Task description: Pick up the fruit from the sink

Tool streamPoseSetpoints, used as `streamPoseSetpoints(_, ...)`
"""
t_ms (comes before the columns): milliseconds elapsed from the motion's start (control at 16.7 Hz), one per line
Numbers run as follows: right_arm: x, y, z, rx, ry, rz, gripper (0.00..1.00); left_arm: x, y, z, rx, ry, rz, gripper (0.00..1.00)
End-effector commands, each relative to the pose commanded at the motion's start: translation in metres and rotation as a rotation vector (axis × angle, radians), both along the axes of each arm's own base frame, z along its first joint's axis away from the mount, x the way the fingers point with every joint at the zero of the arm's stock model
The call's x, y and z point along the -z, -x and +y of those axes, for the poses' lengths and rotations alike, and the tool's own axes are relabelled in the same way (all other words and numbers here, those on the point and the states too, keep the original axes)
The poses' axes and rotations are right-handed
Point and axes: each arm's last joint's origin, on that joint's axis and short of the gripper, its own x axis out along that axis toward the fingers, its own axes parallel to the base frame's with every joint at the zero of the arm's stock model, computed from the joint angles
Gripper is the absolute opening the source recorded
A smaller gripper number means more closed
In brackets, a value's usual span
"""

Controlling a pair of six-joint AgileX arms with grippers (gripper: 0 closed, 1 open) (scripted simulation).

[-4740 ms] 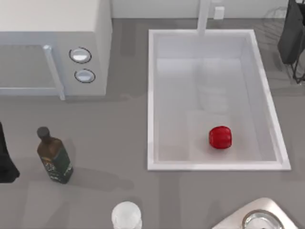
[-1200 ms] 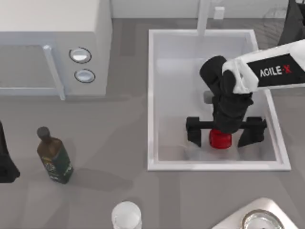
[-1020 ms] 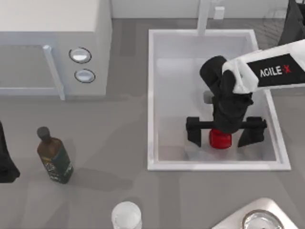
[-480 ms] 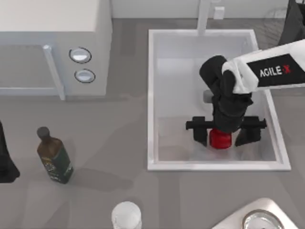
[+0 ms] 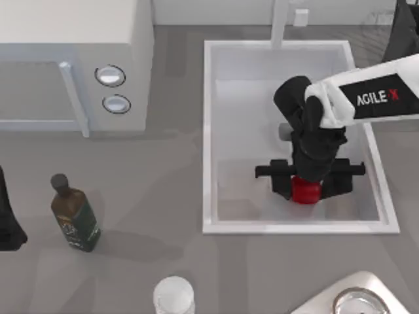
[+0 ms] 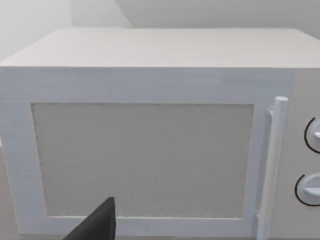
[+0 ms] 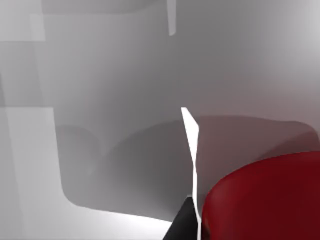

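The red fruit (image 5: 306, 193) lies on the floor of the white sink (image 5: 208, 131), toward its near right part. My right gripper (image 5: 308, 186) reaches down into the basin from the right, with its black fingers (image 5: 282, 186) pressed against both sides of the fruit. The right wrist view has the fruit (image 7: 265, 200) up close beside one dark fingertip (image 7: 185, 222), with the sink wall behind. My left gripper (image 5: 6, 219) is parked at the table's left edge, facing the microwave (image 6: 145, 150).
A white microwave (image 5: 72, 65) with two knobs stands at the back left. A dark bottle (image 5: 75, 216) stands front left and a white round glass (image 5: 174, 296) at the front edge. A metal dish (image 5: 357, 301) sits front right. The faucet (image 5: 280, 23) rises behind the sink.
The right arm came into the sink over the fruit. Within the last second its fingers drew inward from wide apart until they meet the fruit's sides. The fruit stays in place.
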Motion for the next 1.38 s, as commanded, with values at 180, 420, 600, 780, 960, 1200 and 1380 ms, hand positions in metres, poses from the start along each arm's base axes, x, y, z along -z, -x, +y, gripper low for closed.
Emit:
streamPoseSetpoints(180, 0.0, 0.0, 0.0, 0.0, 0.0, 0.0, 0.0, 0.0, 0.0, 0.0, 0.0, 0.0, 0.0, 1.0)
streamPoseSetpoints(420, -0.029, -0.007, 0.001, -0.005, 0.0, -0.047, 0.0, 0.0, 0.0, 0.0, 0.0, 0.0, 0.0, 1.0)
streamPoseSetpoints(600, -0.055, -0.018, 0.007, -0.005, -0.003, -0.054, 0.0, 0.0, 0.0, 0.0, 0.0, 0.0, 0.0, 1.0)
streamPoseSetpoints(780, -0.103, -0.029, 0.013, -0.005, 0.001, -0.045, 0.0, 0.0, 0.0, 0.0, 0.0, 0.0, 0.0, 1.0)
streamPoseSetpoints(960, -0.165, -0.028, 0.013, -0.005, 0.013, -0.016, 0.0, 0.0, 0.0, 0.0, 0.0, 0.0, 0.0, 1.0)
streamPoseSetpoints(1200, -0.242, -0.015, 0.006, -0.005, 0.011, -0.022, 0.0, 0.0, 0.0, 0.0, 0.0, 0.0, 0.0, 1.0)
streamPoseSetpoints(1380, -0.274, -0.006, 0.001, -0.005, 0.001, -0.044, 0.0, 0.0, 0.0, 0.0, 0.0, 0.0, 0.0, 1.0)
